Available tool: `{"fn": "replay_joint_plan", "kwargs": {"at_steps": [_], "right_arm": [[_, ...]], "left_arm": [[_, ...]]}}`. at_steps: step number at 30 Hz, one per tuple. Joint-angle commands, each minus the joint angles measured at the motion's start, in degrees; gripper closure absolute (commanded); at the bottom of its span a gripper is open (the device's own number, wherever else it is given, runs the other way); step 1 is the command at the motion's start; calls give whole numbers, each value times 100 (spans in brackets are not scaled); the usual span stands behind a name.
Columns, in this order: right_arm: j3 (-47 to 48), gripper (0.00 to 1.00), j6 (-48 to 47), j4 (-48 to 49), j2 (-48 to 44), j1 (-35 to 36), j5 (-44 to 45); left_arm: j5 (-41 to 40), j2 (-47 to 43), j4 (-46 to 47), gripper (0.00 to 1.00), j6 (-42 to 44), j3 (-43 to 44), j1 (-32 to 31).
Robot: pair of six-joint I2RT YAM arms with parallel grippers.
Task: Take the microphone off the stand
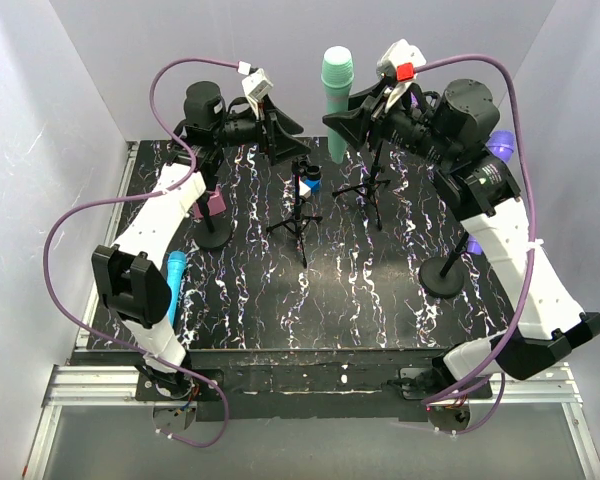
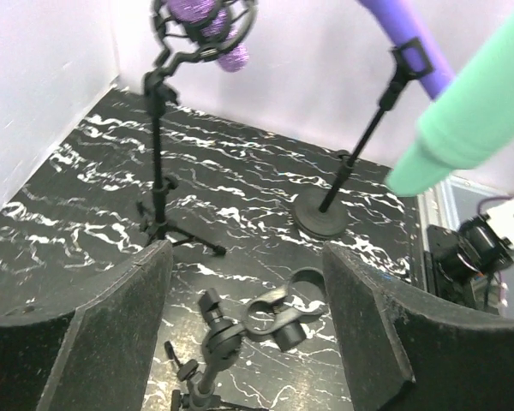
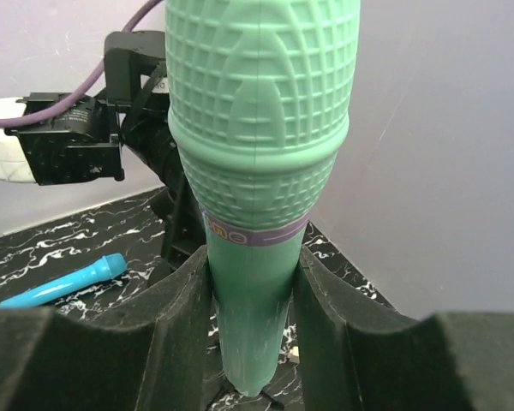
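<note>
My right gripper [image 1: 340, 130] is shut on the handle of a mint-green microphone [image 1: 337, 80] and holds it upright, high above the back of the table. In the right wrist view the microphone [image 3: 261, 171] fills the gap between the pads of the gripper [image 3: 253, 265]. A small black tripod stand [image 1: 305, 195] stands mid-table; its clip [image 2: 278, 317] is empty. My left gripper [image 1: 278, 128] is open and empty above that stand, its pads either side of the clip in the left wrist view [image 2: 247, 257]. The green microphone's tip shows there too [image 2: 463, 120].
A second black tripod [image 1: 370, 185] stands under the green microphone. A purple microphone sits in a shock mount on a tall tripod [image 2: 210, 21]. Another purple one is on a round-base stand [image 1: 445, 275]. A blue microphone [image 1: 173, 285] and a round-base stand [image 1: 213, 235] are at the left.
</note>
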Motion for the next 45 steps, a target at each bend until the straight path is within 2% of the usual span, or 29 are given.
{"fn": "replay_joint_plan", "kwargs": {"at_steps": [1,7,11,14,25,32,34,35,36,38,41,45], "right_arm": [[-57,99,437,334,-229,-83,92],[-215,99,851,870,-106,-171,-4],[-180,99,1061,1037,70,-171,-127],[-224,99,1220,1160,140,-180,-67],[-347,99,1396,1705,307,-171,154],[-312,99,1405,1767,369,-171,206],[-312,99,1405,1767,378,-162,224],[-320,99,1413,1776,378,-162,241],[-321,99,1431,1784,378,-162,250],[-303,99,1457,1811,404,-153,259],[-259,99,1475,1811,422,-153,277],[-259,99,1440,1820,430,-144,294]], "left_arm": [[912,-440,-326,30,381,194,-4],[1202,-484,-423,27,311,607,-162],[957,-388,-406,27,364,897,-329],[834,-256,-370,30,285,1195,-452],[833,87,-528,63,223,1600,-725],[754,140,-599,80,241,1557,-796],[624,140,-564,77,171,1513,-796],[518,140,-511,66,49,1504,-796],[361,140,-424,49,-66,1478,-804],[201,140,-326,43,-198,1451,-830],[253,210,-335,49,-172,1495,-874],[394,245,-423,71,-6,1521,-918]]}}
